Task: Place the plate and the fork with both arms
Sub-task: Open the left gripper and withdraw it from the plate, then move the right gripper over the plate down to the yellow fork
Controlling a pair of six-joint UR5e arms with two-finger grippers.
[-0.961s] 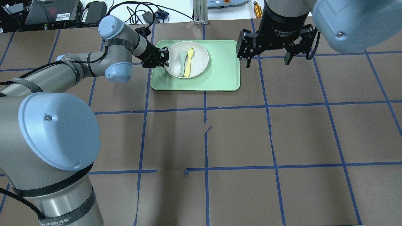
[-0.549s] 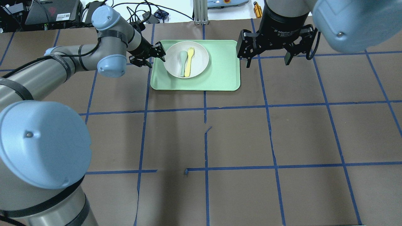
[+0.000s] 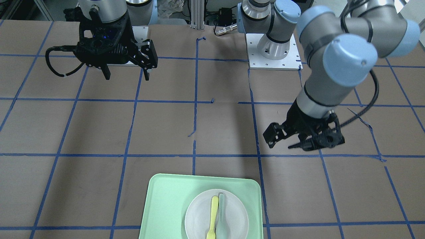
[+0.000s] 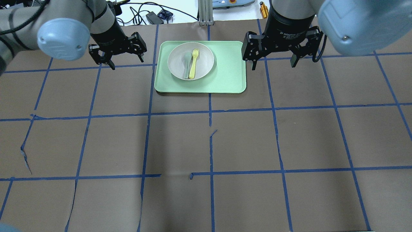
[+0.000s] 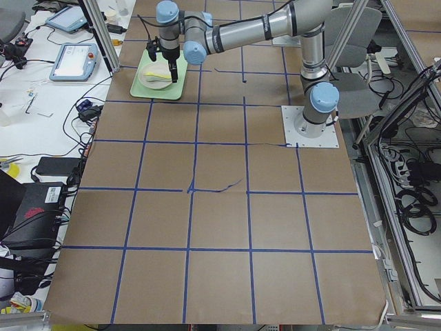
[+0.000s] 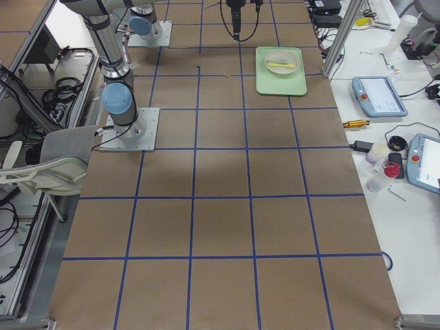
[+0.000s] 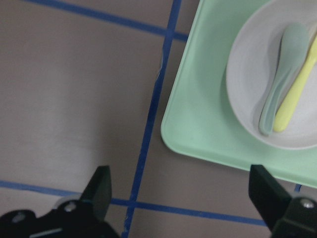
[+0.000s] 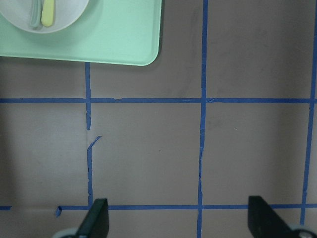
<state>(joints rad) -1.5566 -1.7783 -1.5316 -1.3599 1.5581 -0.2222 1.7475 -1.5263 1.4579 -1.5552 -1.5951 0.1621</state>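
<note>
On the green tray (image 6: 280,84), plate (image 6: 289,57) with, seemingly, fork (image 6: 278,64).

Mint-green tray (image 4: 229,74) on taped table (image 4: 257,145) — grey-green spoon (image 4: 187,63) within.

Tray (image 4: 228,74) sits far and central on the surface (image 4: 206,145). Plate (image 4: 205,60) on its left half, spoon (image 4: 187,64) and fork (image 4: 194,62) side by side in it, spoon left. Left gripper (image 4: 127,63) hangs left of the tray, right gripper (image 4: 273,67) right.

**Even light, soft shadows**

Bright, diffuse light comes from above; wide, faint shadows lie on the table (image 4: 244,141). The left wrist view is blurred (the plate (image 7: 245,84) has soft edges there); the overhead view is sharp.
</note>
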